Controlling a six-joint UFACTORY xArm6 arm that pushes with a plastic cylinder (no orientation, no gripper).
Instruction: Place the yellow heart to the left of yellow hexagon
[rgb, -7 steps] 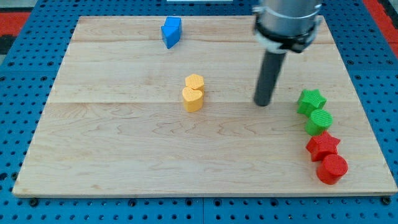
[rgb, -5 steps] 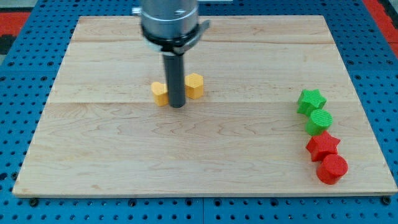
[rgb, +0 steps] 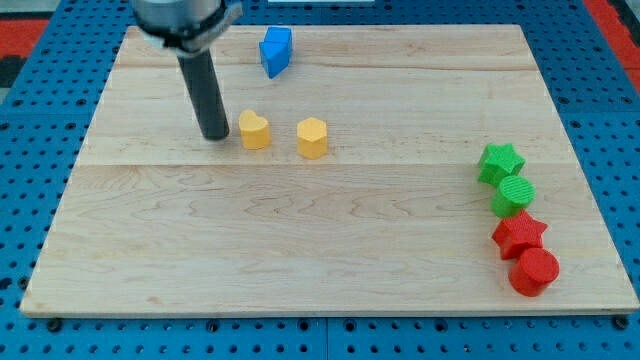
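The yellow heart (rgb: 254, 131) lies on the wooden board, to the view's left of the yellow hexagon (rgb: 313, 138), with a gap between them. My tip (rgb: 214, 135) stands just to the view's left of the heart, close beside it; I cannot tell if it touches.
A blue block (rgb: 276, 50) lies near the board's top edge, above the yellow blocks. At the view's right, a green star (rgb: 500, 162), a green cylinder (rgb: 513, 195), a red star (rgb: 519, 234) and a red cylinder (rgb: 534, 270) form a column. The board (rgb: 300, 250) sits on a blue pegboard.
My tip swept from the view's right across to the left. The yellow heart moved from below the hexagon to its left. The hexagon stayed where it was.
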